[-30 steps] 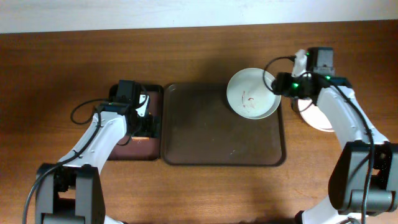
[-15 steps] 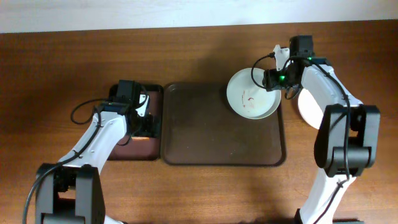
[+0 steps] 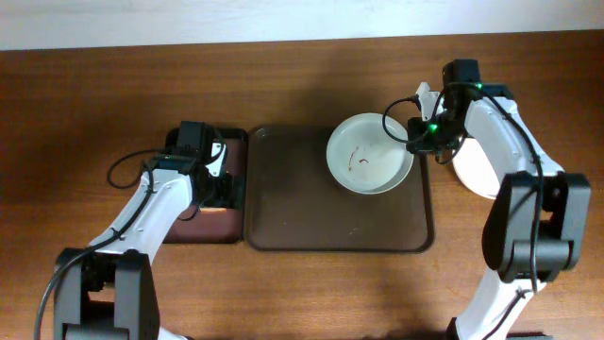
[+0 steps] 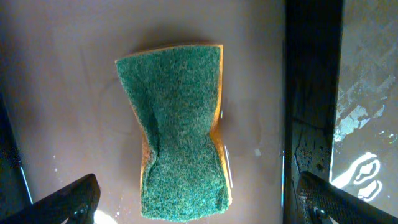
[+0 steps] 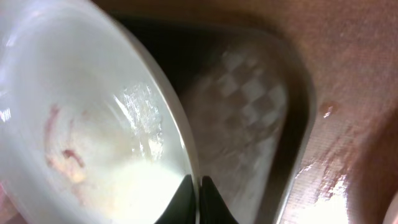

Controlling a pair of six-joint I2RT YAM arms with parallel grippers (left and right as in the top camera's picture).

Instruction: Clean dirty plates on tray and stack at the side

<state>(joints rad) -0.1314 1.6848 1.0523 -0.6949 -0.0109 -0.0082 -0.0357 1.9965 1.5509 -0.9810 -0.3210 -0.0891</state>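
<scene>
1. While the right claw (image 5: 196, 202) was pressed onto the right-hand rim of the dirty plate (image 3: 370, 156), that plate sat over the far right part of the tray (image 3: 311, 217), apparently tilted, with red-brown streaks in its middle.
2. Left claw (image 3: 212, 194) hung spread above the green sponge (image 4: 180, 124) in the narrow side tray (image 3: 203, 231), gripping nothing.
3. One white plate (image 3: 472, 175) lay on the worktop (image 3: 302, 85) just right of the tray.
4. Judgement: the dirty plate looked rigid, glazed, slick and breakable. The rim was the only purchase, so it could pivot or slip under scrubbing, and a deeper bite was advised.
</scene>
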